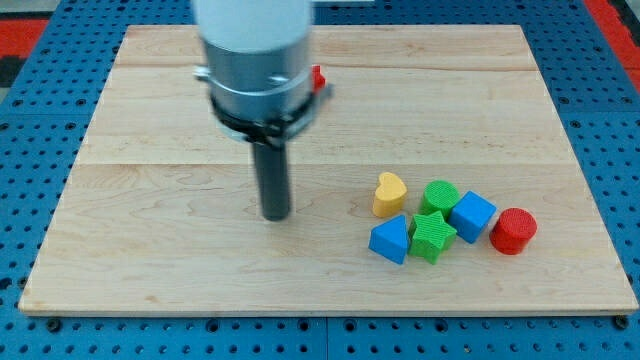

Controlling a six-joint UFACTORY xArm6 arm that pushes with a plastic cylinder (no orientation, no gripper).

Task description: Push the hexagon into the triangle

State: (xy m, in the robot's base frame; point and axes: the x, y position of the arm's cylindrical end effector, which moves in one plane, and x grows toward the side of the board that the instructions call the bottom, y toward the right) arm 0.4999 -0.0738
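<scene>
My tip (pixel 275 214) rests on the wooden board (pixel 150 220), left of a cluster of blocks. The cluster holds a yellow heart (pixel 389 194), a green hexagon (pixel 439 195), a green star (pixel 432 237), a blue triangle (pixel 390 240), a blue cube (pixel 472 216) and a red cylinder (pixel 513 231). The hexagon sits above the star and to the upper right of the triangle, between the heart and the cube. The tip is about a hundred pixels left of the heart and the triangle, touching no block. A red block (pixel 317 77) is mostly hidden behind the arm at the view's top.
The arm's white and grey body (pixel 255 55) covers the upper middle of the board. A blue perforated table (pixel 40 100) surrounds the board on all sides.
</scene>
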